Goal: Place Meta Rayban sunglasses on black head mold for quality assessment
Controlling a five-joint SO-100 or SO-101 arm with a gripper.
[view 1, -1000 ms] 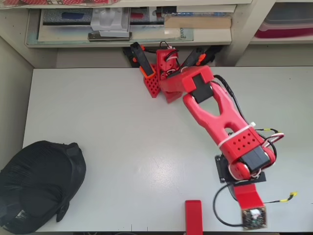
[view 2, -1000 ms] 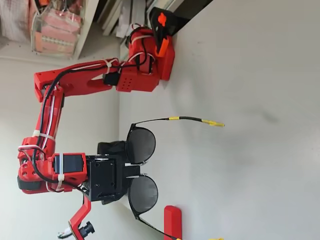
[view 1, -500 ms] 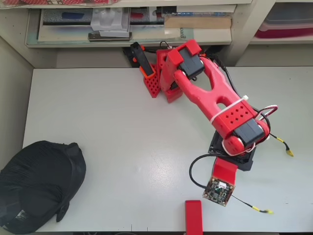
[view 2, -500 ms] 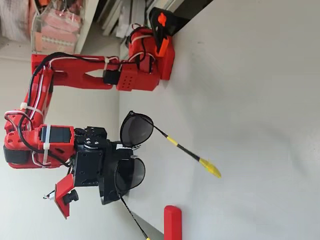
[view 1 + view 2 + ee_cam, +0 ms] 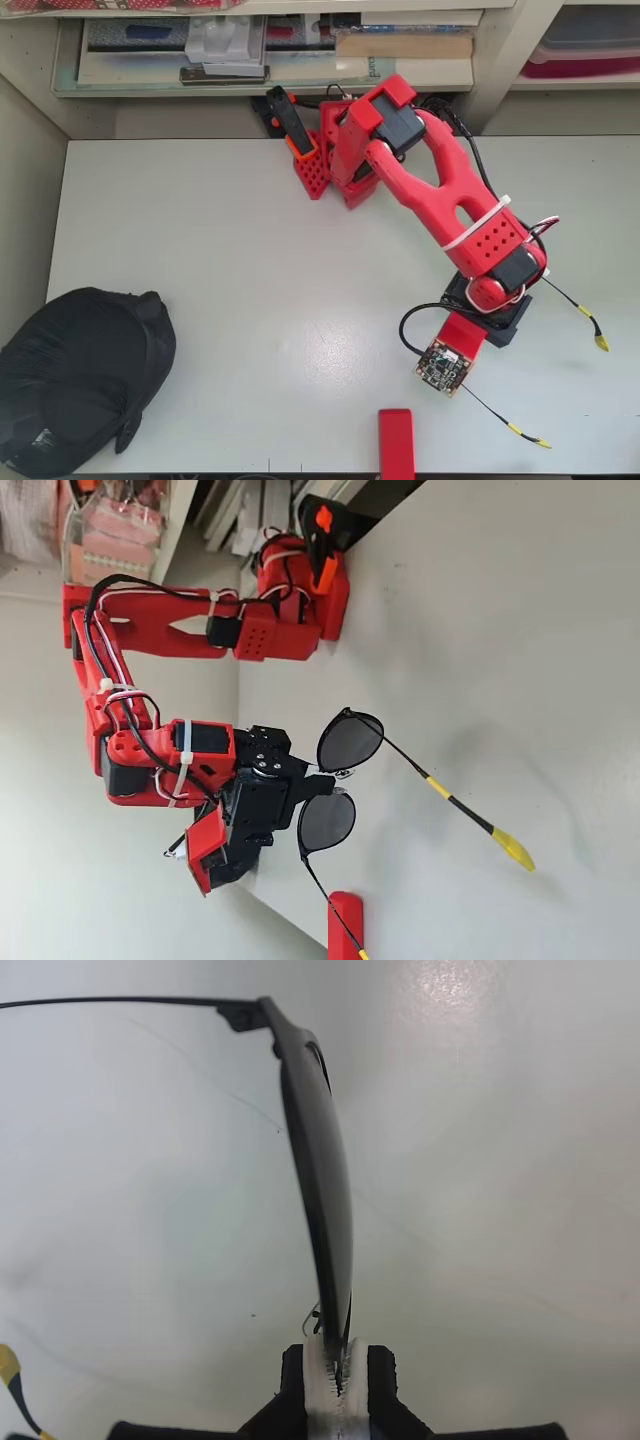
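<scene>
My gripper (image 5: 322, 780) is shut on the bridge of the sunglasses (image 5: 350, 740) and holds them above the white table, lenses upright and arms spread. The wrist view shows the frame edge-on (image 5: 325, 1180), pinched between the fingers (image 5: 380, 1380). In the overhead view only the thin arms with yellow tips (image 5: 601, 342) stick out from under the wrist at the right. The head mold (image 5: 80, 385) is a big matte-black dome at the table's lower left corner, far to the left of the gripper and apart from it.
A red block (image 5: 397, 443) lies at the table's front edge near the gripper. An orange-and-black part (image 5: 297, 128) stands by the arm's base at the back. Shelves (image 5: 270, 50) run behind the table.
</scene>
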